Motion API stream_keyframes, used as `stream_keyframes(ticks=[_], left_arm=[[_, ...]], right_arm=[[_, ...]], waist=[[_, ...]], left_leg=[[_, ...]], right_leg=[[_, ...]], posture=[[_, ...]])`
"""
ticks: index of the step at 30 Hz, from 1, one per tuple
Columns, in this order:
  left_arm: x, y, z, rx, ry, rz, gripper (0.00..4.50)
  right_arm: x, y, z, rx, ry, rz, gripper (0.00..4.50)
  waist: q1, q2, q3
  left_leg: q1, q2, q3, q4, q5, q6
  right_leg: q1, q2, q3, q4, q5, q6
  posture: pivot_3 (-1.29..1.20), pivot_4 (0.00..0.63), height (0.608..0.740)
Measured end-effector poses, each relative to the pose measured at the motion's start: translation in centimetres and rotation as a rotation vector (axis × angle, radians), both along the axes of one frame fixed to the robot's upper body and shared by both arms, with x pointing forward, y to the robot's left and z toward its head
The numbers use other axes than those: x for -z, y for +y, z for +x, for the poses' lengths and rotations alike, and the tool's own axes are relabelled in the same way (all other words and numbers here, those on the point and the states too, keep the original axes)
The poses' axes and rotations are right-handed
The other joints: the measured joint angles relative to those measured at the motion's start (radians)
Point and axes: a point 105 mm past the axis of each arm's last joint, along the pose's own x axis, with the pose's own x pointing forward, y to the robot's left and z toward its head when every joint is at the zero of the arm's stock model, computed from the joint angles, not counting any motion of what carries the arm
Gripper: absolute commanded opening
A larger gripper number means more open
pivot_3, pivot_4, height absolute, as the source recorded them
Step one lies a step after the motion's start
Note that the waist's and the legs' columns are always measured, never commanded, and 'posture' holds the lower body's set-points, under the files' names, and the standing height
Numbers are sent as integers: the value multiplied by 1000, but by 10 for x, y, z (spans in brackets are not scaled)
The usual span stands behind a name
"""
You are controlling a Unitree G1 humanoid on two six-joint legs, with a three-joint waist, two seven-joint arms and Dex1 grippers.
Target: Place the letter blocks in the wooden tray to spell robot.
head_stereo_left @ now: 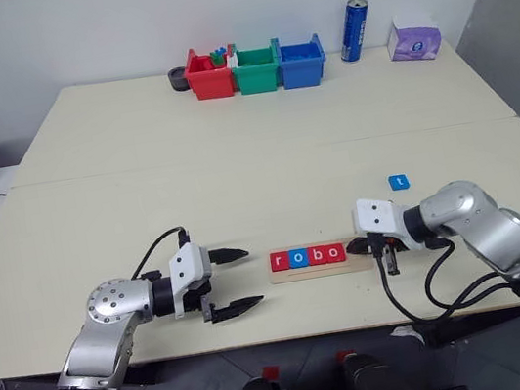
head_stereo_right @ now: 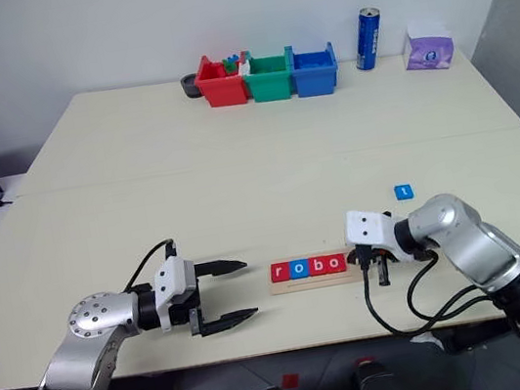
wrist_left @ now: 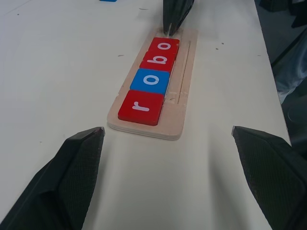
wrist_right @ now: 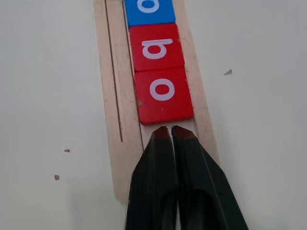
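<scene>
Table (head_stereo_left: 235,159), pale, bearing all parts of the task. At its twelve o'clock edge stand three plastic bins (head_stereo_left: 256,69), red, green and blue. Left gripper (head_stereo_left: 239,279) hovers at nine o'clock of the wooden tray (head_stereo_left: 358,261), fingers spread wide and holding nothing. Right gripper (wrist_right: 170,130) rests its tips on the tray's bare end at three o'clock, just behind the last tile; its fingers (wrist_right: 153,177) lie pressed together, gripping nothing. The tray lies near the table's six o'clock edge between the two grippers. Four letter blocks (head_stereo_left: 307,257) sit in it reading r, o, b, o; the blue t block (head_stereo_left: 398,182) lies on the table at about one o'clock of the tray, apart from it. Step in hand appears to be seating the fourth tile. Next move calls for fetching the t and setting it in the empty end slot
</scene>
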Motion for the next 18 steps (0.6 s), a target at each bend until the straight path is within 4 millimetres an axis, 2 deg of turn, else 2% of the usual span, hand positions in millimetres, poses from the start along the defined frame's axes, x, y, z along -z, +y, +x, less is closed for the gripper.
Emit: stream_keyframes(ticks=[5, 7, 10, 13, 18], left_arm=[[0, 0, 0, 0, 0, 0, 4500], [0, 0, 0, 1, -1, 0, 4500], [1, 0, -1, 0, 1, 0, 4500], [0, 0, -1, 2, -1, 0, 4500], [-1, 0, 0, 8, -10, 0, 4500]], right_arm=[[-33, -25, 21, 228, -78, 164, 2707], [-36, -37, 29, 337, -115, 219, 3392], [-30, -55, 43, 540, -164, 303, 4456], [-21, -71, 59, 769, -239, 362, 4456], [-13, -90, 73, 1046, -324, 438, 4456]], waist=[[0, 0, 0], [0, 0, 0], [0, 0, 0], [-3, 0, 0], [-2, 0, 0]], left_leg=[[0, 0, 0, 0, 0, 0], [0, 0, 0, 0, 0, 0], [0, 0, 1, -1, 0, 0], [0, 0, 1, -1, 0, 0], [0, 0, 2, -1, 0, 0]], right_leg=[[0, 0, 0, 0, 0, 0], [0, 0, 0, 0, 0, 0], [0, 0, 1, 0, 0, 0], [-1, 0, 2, 1, 0, 0], [-1, 0, 2, 1, 0, 0]], posture=[[0, 150, 740], [0, 150, 740], [0, 150, 740], [0, 150, 740], [0, 150, 740]])
